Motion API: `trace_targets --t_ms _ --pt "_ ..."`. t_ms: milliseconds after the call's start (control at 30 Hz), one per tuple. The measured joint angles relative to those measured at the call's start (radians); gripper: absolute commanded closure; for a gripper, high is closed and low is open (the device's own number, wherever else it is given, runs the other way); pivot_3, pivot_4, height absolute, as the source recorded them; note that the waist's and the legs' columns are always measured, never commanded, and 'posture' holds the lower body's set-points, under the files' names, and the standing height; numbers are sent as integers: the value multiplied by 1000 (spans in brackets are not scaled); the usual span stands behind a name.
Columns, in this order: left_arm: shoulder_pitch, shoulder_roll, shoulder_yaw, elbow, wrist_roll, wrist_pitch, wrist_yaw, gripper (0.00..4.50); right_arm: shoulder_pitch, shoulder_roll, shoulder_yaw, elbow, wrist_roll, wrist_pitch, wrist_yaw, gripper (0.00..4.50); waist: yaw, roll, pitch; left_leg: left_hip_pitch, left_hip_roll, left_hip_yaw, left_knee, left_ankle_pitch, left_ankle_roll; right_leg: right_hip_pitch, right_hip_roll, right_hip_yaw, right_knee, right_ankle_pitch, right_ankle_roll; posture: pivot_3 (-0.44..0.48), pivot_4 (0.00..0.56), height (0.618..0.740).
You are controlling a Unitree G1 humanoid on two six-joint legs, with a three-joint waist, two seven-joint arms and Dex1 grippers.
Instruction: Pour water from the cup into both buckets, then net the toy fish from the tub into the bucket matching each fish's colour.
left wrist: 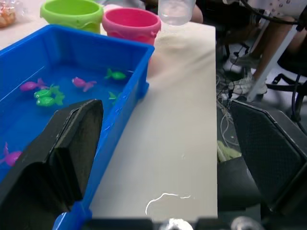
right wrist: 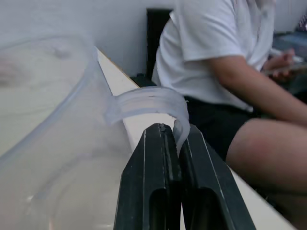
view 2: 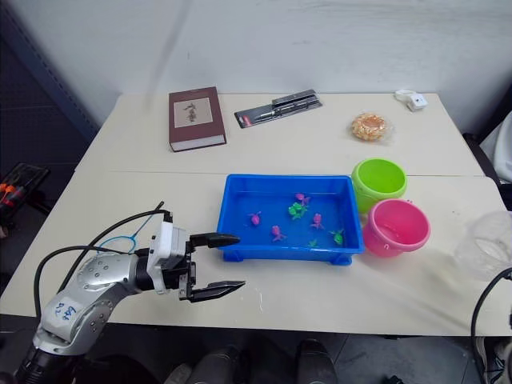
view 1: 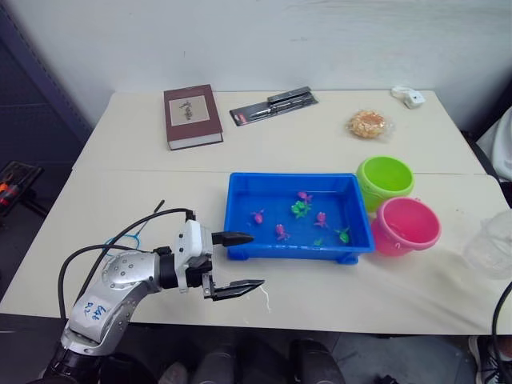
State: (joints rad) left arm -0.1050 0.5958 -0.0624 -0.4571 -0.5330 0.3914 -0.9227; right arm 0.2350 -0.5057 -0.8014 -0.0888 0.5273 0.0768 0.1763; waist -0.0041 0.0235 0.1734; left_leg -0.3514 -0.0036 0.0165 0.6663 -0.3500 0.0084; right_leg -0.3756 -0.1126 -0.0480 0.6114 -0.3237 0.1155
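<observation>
The blue tub (view 1: 292,177) sits mid-table with water and several small pink fish (view 1: 282,232) and green fish (view 1: 301,209). Just right of it stand the lime green bucket (view 1: 385,178) and, nearer me, the pink bucket (view 1: 406,224). My left gripper (view 1: 256,260) hovers open and empty beside the tub's front left corner. The clear cup (view 1: 490,244) is at the table's right edge. My right gripper (right wrist: 175,133) is shut on the cup's handle (right wrist: 144,101). The net's blue hoop (view 1: 118,239) lies on the table, partly hidden behind my left arm.
At the back of the table lie a dark red book (view 1: 192,116), a packaged tool (view 1: 274,106), a snack bag (view 1: 370,124) and a small white object (view 1: 410,97). A person (right wrist: 216,62) sits close beyond the table's right edge.
</observation>
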Motion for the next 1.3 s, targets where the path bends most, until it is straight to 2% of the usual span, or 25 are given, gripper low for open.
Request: trace_targets --t_ms 133,300,567,800,1300 --pt "-31 -34 -35 67 9 -16 -24 0 36 -70 -2 -96 -41 59 2 4435 3 0 0 0 -1 0 0 0 0 0 0 0 0 0 0 0 150 738" --pt "-71 -94 -42 121 9 -29 -27 0 86 -170 11 -192 -225 72 7 4435 9 -2 1 -1 -2 0 0 0 1 0 1 0 -1 0 1 0 150 738" --pt "-115 -143 -65 157 12 -36 -30 0 52 -189 97 -235 -402 99 5 4435 6 -3 1 -1 -2 0 1 1 1 -1 1 0 0 1 1 0 150 738" --pt "-123 -149 -64 158 17 -41 -25 0 -1 -219 173 -233 -559 72 8 4435 6 -3 1 -1 -2 0 1 1 1 -1 2 -1 0 1 2 0 150 738" --pt "-112 -148 -64 154 26 -44 0 0 -51 -238 206 -161 -751 -40 8 4435 6 -3 1 -1 -2 1 1 2 0 -1 2 -2 0 1 2 0 150 738"
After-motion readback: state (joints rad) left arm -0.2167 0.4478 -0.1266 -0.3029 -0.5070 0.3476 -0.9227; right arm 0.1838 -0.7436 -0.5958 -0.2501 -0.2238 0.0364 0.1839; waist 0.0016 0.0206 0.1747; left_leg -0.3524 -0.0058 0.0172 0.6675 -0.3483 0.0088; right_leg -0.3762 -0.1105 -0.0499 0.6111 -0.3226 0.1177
